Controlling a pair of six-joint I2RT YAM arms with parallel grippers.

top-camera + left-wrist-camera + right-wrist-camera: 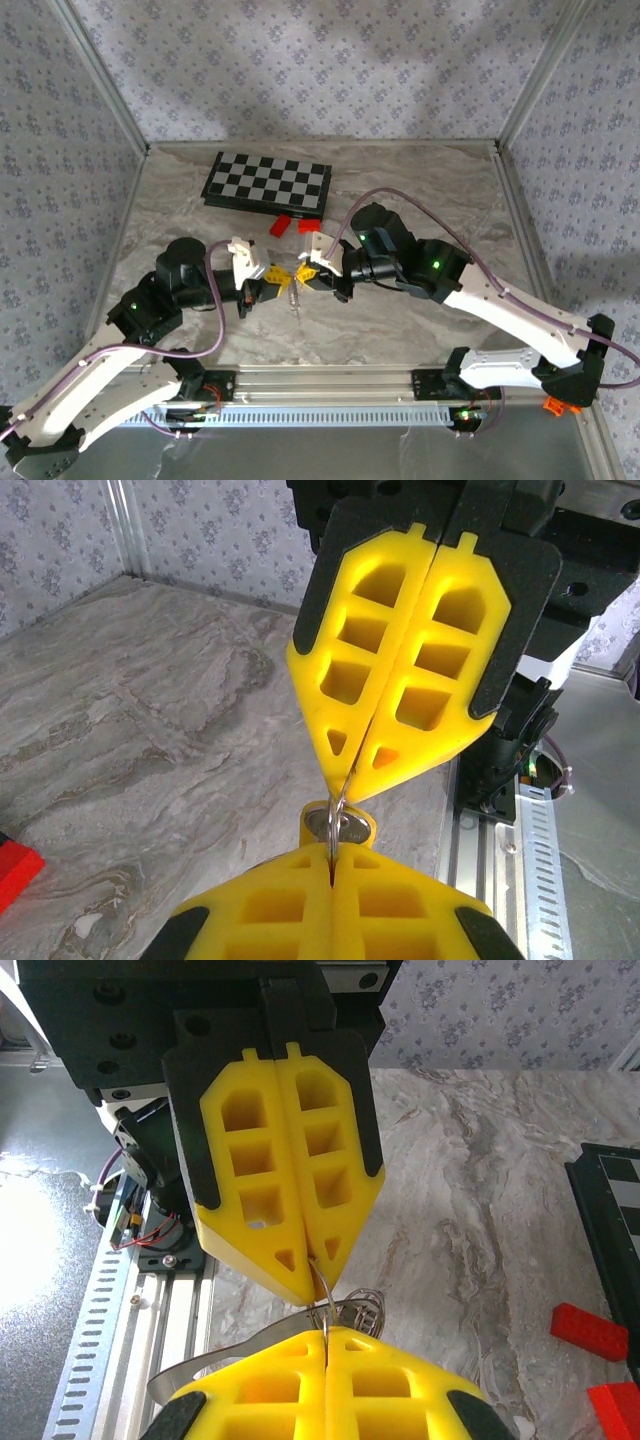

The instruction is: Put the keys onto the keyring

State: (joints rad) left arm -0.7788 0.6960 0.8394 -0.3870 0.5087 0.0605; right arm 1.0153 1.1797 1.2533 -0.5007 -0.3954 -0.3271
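1. The left gripper and the right gripper meet tip to tip above the table, near its middle; both pincers are pressed together, with no gap along either seam.
2. The keyring runs as a thin wire loop from one seam to the other; each pincer appears clamped on it, one at each end, probably to hold the loop steady in the air while a key is worked along it.
3. The key, yellow-headed, sits just beyond the left gripper's tip, touching the loop; whether it is already threaded or only resting against the wire I cannot tell.
4. From the right wrist, a pale strap and a small whitish coil trail away from the ring beside the closed tips.
5. Count: two grippers; one keyring; one key in sight; two red blocks, side by side just in front of the one chessboard, well apart from the work.
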